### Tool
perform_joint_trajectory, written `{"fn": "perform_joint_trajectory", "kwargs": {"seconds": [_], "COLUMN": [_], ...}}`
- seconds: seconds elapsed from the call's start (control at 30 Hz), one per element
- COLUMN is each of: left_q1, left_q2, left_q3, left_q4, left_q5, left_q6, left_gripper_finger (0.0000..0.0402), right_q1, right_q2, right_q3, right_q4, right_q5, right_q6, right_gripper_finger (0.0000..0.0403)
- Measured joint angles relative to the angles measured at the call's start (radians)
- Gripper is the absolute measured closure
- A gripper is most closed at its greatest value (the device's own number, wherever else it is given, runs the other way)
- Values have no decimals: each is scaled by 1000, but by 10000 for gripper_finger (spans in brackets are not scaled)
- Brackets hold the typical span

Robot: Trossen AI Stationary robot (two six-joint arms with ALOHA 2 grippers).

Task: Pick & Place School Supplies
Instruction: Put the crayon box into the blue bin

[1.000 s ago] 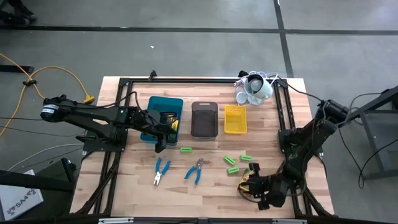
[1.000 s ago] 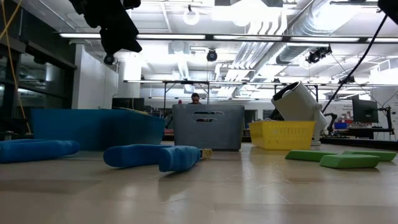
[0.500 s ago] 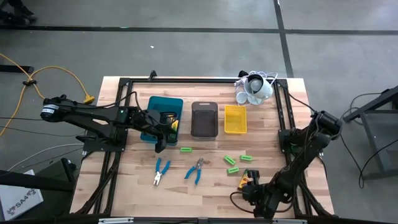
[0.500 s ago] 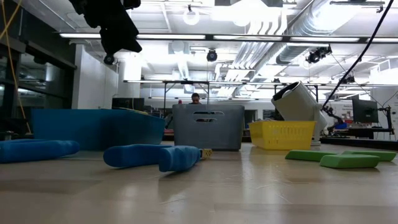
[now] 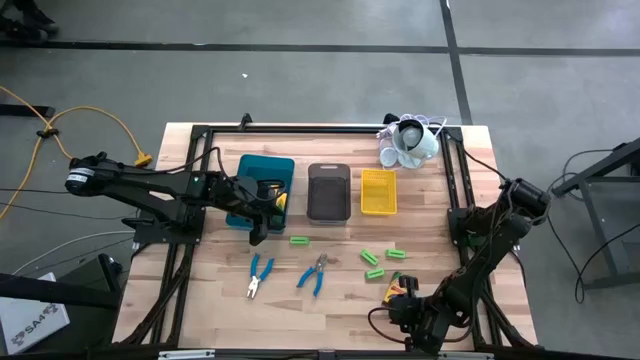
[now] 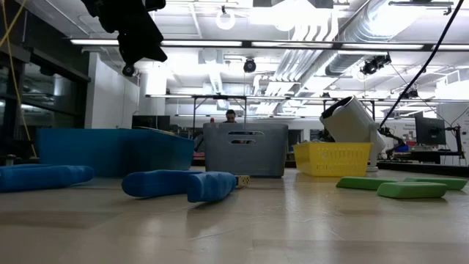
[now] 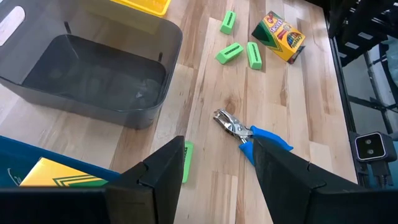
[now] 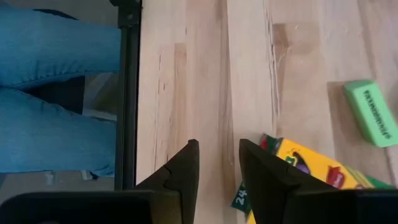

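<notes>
Right gripper (image 5: 400, 303) hovers beside the crayon box (image 5: 402, 286), green sticks (image 5: 372, 258) near.

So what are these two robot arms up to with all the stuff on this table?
They are sorting school supplies into trays. The left gripper hovers open by the teal tray, which already holds a crayon box, and grips nothing. The right gripper is low at the table's near edge beside another crayon box, without a clear hold on it. Two blue-handled pliers and several green sticks lie loose on the wood.
</notes>
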Motion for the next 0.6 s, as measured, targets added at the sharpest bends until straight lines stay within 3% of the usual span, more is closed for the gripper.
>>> {"fn": "perform_joint_trajectory", "kwargs": {"seconds": [0.23,0.6], "left_q1": [0,0], "left_q2": [0,0], "left_q3": [0,0], "left_q4": [0,-1], "left_q5": [0,0], "left_q6": [0,7], "left_gripper_finger": [216,216], "right_q1": [4,4], "right_q2": [88,109], "right_q3": [0,0], "right_q4": [33,26], "right_q5": [-82,-74], "right_q6": [66,117], "right_gripper_finger": [297,298]}}
